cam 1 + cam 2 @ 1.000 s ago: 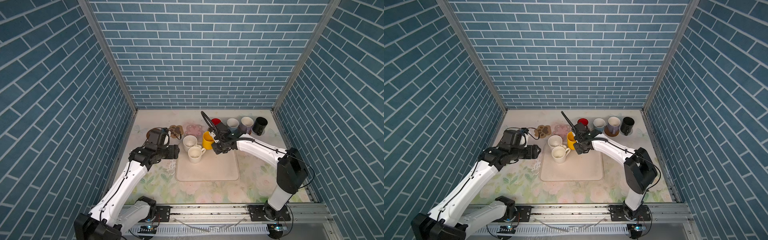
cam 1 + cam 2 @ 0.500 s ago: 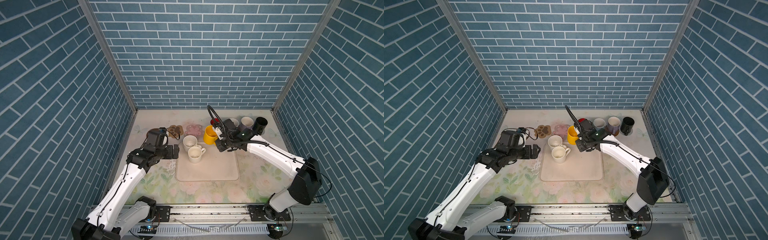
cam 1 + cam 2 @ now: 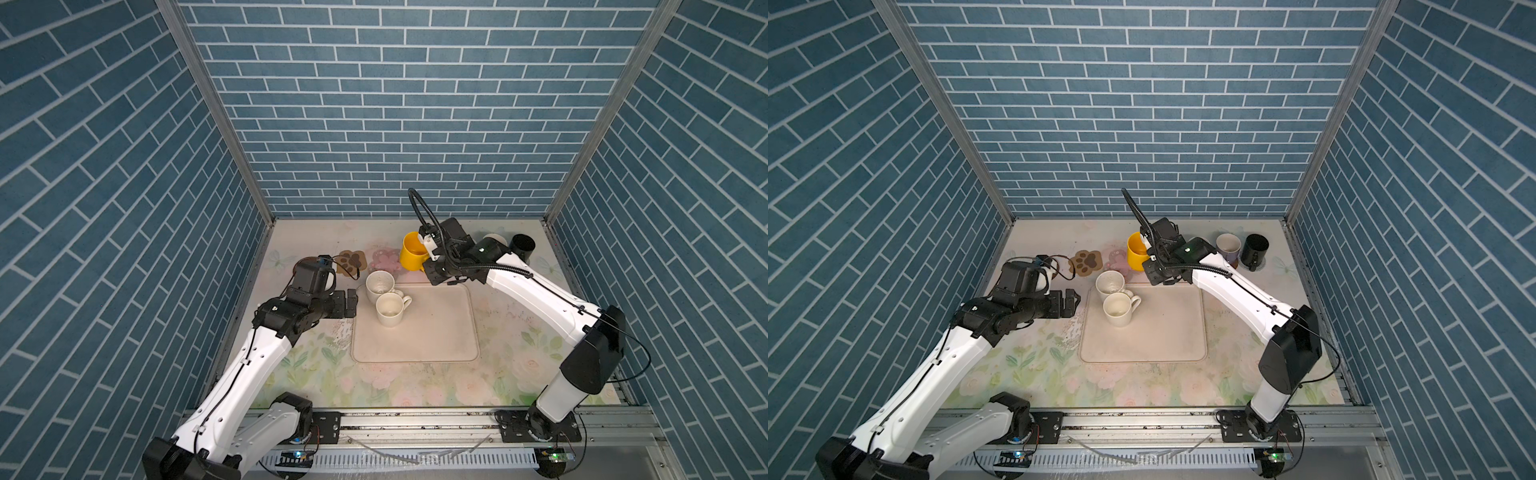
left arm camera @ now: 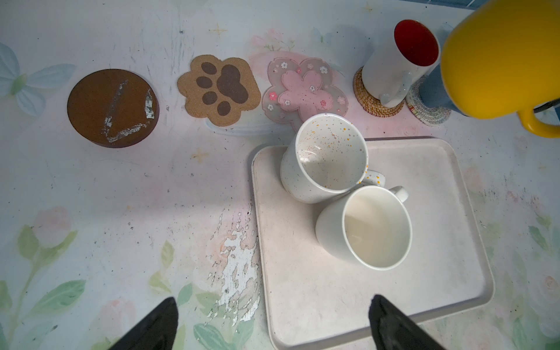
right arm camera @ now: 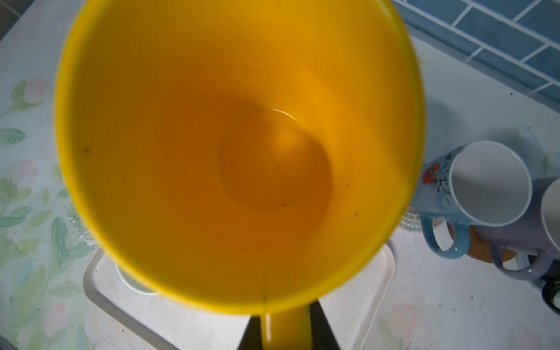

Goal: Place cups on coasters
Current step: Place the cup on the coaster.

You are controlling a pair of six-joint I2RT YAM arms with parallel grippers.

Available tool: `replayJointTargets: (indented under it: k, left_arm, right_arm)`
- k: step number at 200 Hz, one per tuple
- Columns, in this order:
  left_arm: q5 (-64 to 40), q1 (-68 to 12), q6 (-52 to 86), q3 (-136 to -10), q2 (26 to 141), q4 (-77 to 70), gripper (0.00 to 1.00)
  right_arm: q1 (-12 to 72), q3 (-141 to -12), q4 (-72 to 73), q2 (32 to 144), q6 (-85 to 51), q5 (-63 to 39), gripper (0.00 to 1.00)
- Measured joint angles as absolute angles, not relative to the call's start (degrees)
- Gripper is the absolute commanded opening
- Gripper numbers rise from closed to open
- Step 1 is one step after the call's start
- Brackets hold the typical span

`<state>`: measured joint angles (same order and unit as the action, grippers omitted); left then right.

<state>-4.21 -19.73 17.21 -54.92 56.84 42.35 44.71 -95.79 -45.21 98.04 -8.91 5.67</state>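
My right gripper (image 5: 286,333) is shut on the handle of the yellow cup (image 3: 411,251), which hangs tilted above the table behind the tray, near the pink flower coaster (image 4: 304,89). Two cream cups, one speckled (image 4: 330,157) and one plain (image 4: 375,227), stand touching on the tray's far left corner. The paw coaster (image 4: 219,89) and a brown round coaster (image 4: 112,107) are bare. My left gripper (image 4: 272,303) is open and empty, just left of the tray.
The cream tray (image 3: 436,332) lies mid-table. At the back, a red-inside cup (image 4: 394,66) sits on a rattan coaster (image 4: 368,100), and a blue cup (image 5: 472,188), a lavender cup (image 3: 1228,247) and a black cup (image 3: 1255,249) stand in a row.
My right gripper has lifted the yellow cup off the tray's back edge and carried it up and toward the back wall. The left arm has barely moved.
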Motion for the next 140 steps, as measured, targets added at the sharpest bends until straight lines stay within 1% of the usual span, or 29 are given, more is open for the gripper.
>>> replayJointTargets:
  k: [54, 140]
  left_arm:
    - [-4.32, -19.73, 17.26, -54.65, 56.73, 42.3, 0.99]
    - [-4.4, -19.73, 17.26, -54.59, 57.89, 42.13, 0.99]
  right_arm:
    - [43.68, -109.82, -49.45, 108.57, -8.03, 5.69, 0.0]
    - [39.66, -130.3, -54.87, 126.08, -7.57, 3.57, 0.0]
